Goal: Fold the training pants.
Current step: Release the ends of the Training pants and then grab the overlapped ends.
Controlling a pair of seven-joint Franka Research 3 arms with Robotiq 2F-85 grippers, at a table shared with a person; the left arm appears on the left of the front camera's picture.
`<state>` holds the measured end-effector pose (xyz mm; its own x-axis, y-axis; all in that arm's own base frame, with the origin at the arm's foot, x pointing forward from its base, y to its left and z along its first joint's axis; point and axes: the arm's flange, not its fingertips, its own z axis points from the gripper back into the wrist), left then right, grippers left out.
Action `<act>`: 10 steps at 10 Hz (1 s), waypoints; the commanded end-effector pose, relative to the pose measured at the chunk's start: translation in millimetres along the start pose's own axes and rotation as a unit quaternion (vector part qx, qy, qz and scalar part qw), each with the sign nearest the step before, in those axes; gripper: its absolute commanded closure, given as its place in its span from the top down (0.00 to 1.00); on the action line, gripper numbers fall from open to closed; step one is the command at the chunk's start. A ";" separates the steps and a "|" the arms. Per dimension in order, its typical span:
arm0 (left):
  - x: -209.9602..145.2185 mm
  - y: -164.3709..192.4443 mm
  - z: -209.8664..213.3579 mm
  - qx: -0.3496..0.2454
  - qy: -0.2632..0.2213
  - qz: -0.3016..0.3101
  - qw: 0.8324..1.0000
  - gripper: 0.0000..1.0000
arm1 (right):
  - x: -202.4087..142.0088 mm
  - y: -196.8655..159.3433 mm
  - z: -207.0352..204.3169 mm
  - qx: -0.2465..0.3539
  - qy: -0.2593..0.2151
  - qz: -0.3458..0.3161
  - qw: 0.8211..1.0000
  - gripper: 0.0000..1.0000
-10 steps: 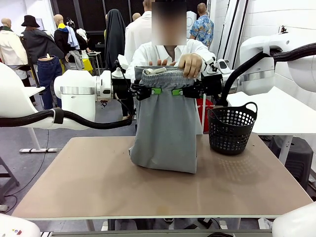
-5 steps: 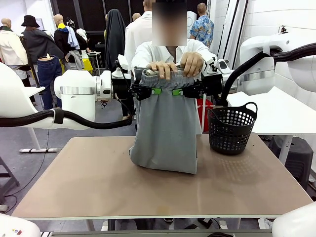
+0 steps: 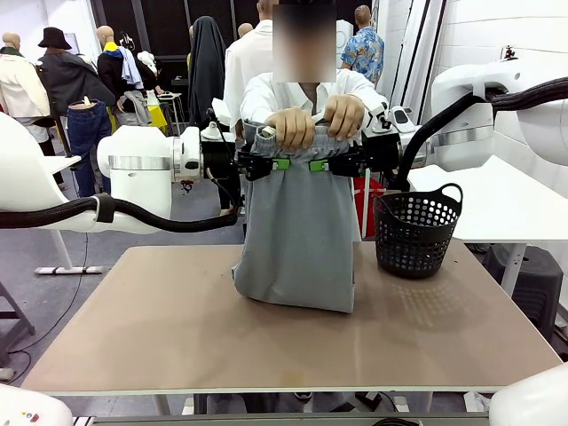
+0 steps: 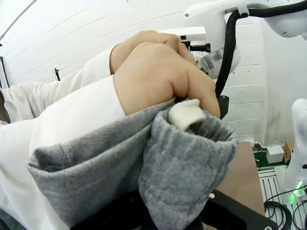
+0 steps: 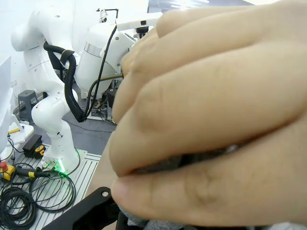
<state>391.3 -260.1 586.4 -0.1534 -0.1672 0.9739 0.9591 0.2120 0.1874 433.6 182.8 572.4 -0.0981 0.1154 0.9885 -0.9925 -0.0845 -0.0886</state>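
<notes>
The pants (image 3: 297, 240) hang long-way down in the middle of the frame, bottom on the table (image 3: 177, 328). The left gripper (image 3: 273, 164) and right gripper (image 3: 321, 165) pinch the top tight, one each side. The person's hands (image 3: 291, 126) grab it just above, maybe touching the jaws.

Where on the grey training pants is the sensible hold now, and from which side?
Probably just under the gathered waistband, one hold on each side, coming in sideways, as the left gripper and right gripper are clamped. That thick edge spans the width, so the training pants hang flat down to the table; the person's hands occupy the top.
</notes>
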 end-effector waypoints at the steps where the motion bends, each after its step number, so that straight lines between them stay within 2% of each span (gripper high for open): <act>1: 3.2 -0.1 0.0 0.003 -0.002 0.004 1.000 0.00 | 0.3 1.0 -1.8 0.003 -0.001 0.003 1.000 0.00; 10: 3.2 -0.1 0.0 0.003 -0.002 0.004 1.000 0.00 | 0.3 1.0 -1.8 0.003 -0.001 0.003 1.000 0.00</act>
<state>391.2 -259.8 587.0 -0.1545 -0.1670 0.9738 0.9588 0.2126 0.1886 433.1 183.2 572.8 -0.0991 0.1147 0.9885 -0.9922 -0.0866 -0.0894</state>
